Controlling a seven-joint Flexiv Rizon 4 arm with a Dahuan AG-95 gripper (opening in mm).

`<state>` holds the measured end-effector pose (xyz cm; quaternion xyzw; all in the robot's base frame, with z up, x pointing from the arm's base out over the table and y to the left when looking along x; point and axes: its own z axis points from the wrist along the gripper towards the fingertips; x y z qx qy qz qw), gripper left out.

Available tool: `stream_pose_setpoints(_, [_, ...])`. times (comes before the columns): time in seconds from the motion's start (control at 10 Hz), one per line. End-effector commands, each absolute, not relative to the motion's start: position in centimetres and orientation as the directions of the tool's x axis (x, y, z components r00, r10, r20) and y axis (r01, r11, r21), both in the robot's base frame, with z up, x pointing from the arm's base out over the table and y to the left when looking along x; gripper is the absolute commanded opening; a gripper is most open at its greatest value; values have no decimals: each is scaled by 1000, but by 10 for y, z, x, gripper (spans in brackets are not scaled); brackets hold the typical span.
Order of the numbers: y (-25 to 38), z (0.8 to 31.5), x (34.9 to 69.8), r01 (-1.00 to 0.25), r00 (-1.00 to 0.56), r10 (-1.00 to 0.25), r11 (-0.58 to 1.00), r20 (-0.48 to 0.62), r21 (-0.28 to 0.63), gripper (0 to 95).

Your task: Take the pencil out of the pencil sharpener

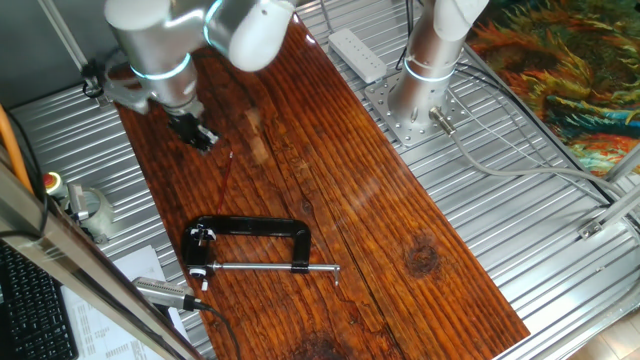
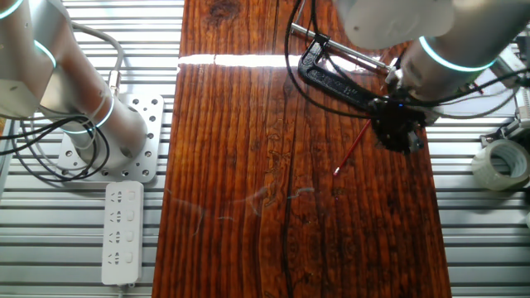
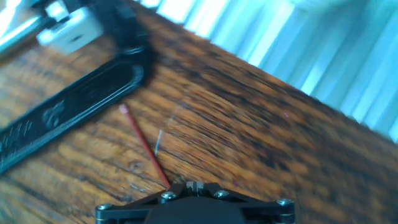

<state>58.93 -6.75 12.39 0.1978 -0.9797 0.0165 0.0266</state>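
Observation:
The pencil (image 2: pixel 352 147) is a thin red stick slanting over the red-brown board. In the hand view the pencil (image 3: pixel 144 144) runs from near the black clamp (image 3: pixel 68 115) up to my fingertips, where its near end is hidden. It shows in both fixed views (image 1: pixel 227 175). My gripper (image 3: pixel 196 185) has its jaws closed together and holds nothing; it also shows in both fixed views (image 1: pixel 203 138) (image 2: pixel 396 132). A small white block (image 3: pixel 68 32) sits at the clamp's end. I cannot tell whether it is the pencil sharpener.
The black C-clamp (image 1: pixel 255 228) with its long silver screw rod (image 1: pixel 270 267) lies on the board near its front. A second arm's base (image 1: pixel 420 95) and a power strip (image 1: pixel 358 53) stand on the metal table. A tape roll (image 2: pixel 503 161) lies beside the board.

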Motion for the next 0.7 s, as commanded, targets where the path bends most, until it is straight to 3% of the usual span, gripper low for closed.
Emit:
stream_pose_setpoints(0.1, [-97,153,589,-60,-997,-59,998,53,-25,0])
stream_pose_setpoints(0.7, [-101,153,589,-21,-999,-21,1000,45,2,0])
